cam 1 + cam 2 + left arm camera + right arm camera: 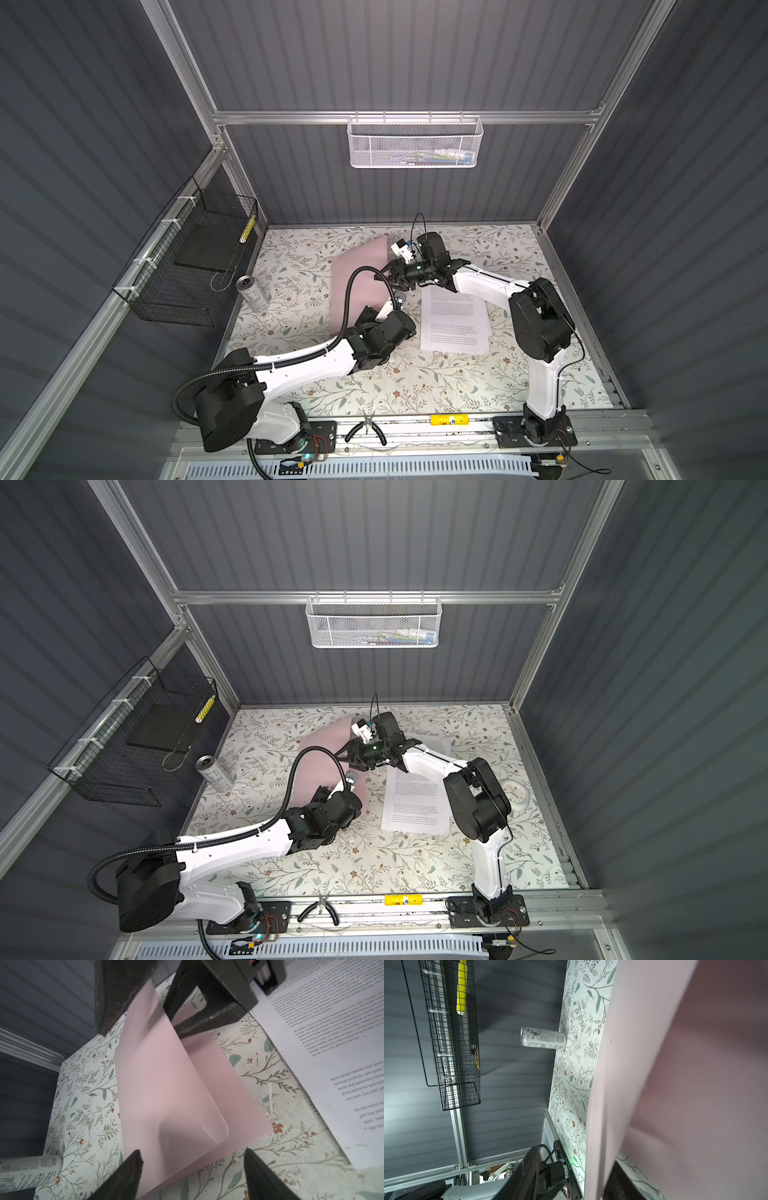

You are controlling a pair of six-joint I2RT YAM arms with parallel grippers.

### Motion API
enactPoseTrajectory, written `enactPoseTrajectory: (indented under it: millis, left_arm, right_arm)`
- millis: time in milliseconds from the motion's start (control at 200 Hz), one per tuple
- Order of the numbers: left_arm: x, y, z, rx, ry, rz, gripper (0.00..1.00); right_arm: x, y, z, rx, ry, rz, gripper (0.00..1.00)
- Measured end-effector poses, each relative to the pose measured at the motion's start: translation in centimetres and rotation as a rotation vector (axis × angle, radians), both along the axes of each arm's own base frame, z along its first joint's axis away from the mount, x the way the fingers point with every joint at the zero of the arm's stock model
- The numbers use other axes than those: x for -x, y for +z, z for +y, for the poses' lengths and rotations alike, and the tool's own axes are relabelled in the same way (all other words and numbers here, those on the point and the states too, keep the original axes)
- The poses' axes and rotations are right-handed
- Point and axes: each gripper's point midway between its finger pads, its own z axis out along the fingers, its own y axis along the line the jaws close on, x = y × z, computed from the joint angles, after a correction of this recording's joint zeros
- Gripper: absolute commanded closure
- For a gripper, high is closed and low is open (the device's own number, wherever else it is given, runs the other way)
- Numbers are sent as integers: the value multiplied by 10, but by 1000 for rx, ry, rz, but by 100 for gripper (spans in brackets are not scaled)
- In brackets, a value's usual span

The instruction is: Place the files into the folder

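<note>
The pink folder (357,286) lies on the flowered table (415,386), just left of the printed files (455,322). The right gripper (392,272) is part open around its raised upper leaf. The left gripper (193,1169) hangs parted at the folder's near edge, gripping nothing.

You have a counter (457,386) covered in off-white with a pattern of grey-green leafy sprigs and small rust-brown flowers. On it:

- folder (357,291): plain pale pink on both leaves, unpatterned.
- files (455,324): white sheets carrying blocks of small black text.
- can (253,295): white and silver, with fine dark print.
- wall basket (413,141): white mesh.
- side basket (187,266): black wire grid, holding a flat black pad and a yellow item.
- walls: dark grey with ribbed stripes; frame silver.
- arms: white shells with black joints.
- left end effector (191,1176) and right end effector (392,272): black.
- front rail: a yellow label (449,419).
</note>
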Motion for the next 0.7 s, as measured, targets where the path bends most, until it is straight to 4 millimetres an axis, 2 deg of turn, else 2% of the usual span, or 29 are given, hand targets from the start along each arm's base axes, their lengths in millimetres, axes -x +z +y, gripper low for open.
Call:
enactPoseTrajectory:
  millis: [115, 195, 315, 415, 445, 515, 700]
  left_arm:
    - [-5, 0, -2, -11, -1, -15, 50]
    - [-9, 0, -2, -17, -1, -22, 53]
    - [-14, 2, -2, -16, 1, -33, 62]
    - [-16, 3, 0, -23, 1, -37, 65]
    - [-17, 4, 0, -24, 2, -37, 72]
    - [-19, 4, 1, -34, -5, -41, 100]
    - [-23, 7, 3, -65, -5, -60, 100]
  right_arm:
    - [3, 1, 3, -4, 7, 2, 52]
    - [4, 2, 4, -8, 11, 0, 52]
    - [5, 3, 5, -12, 14, -3, 52]
    - [5, 1, 5, -12, 12, 0, 51]
    - [5, 1, 5, -12, 12, 4, 51]
    - [6, 0, 4, -12, 11, 6, 51]
    - [4, -5, 1, -1, -6, 24, 51]
